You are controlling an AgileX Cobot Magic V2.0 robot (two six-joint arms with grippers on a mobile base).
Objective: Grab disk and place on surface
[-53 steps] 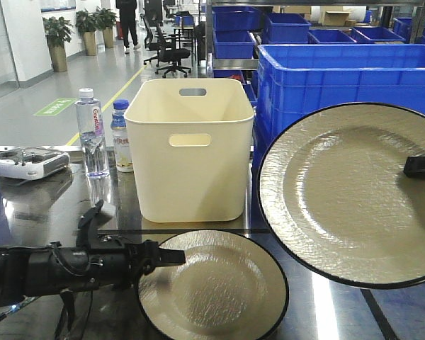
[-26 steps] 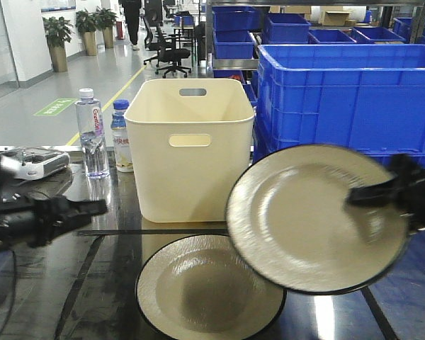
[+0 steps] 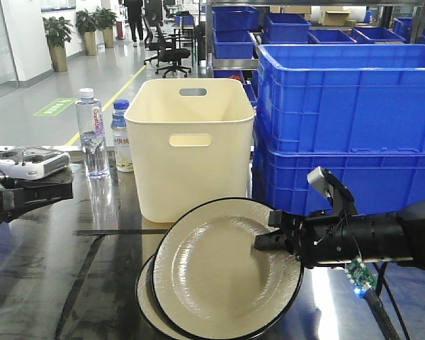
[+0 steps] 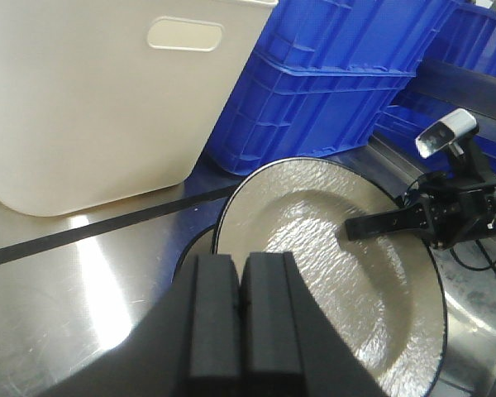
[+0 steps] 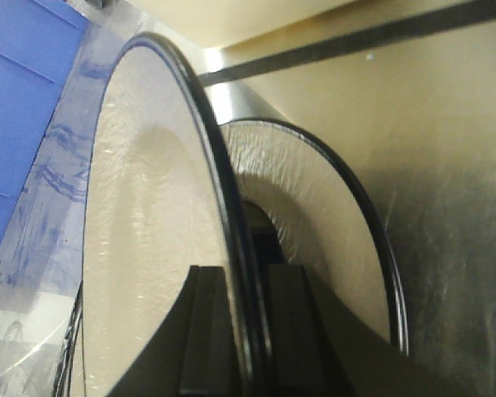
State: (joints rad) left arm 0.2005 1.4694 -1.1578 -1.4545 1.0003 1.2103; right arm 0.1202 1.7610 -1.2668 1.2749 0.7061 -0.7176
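One disk point(image 3: 212, 273) in right pincer point(image 3: 263, 242).

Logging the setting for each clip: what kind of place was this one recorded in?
Probably a factory or warehouse floor that also has office space. Stacked blue plastic crates fill shelving behind the steel tabletop, green markings are painted on the glossy floor, and office chairs and potted plants stand further back.

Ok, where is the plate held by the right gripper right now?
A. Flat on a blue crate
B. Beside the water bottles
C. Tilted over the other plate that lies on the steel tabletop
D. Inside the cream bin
C: the right gripper clamps the rim of the held plate, which tilts over the lower plate on the steel tabletop.
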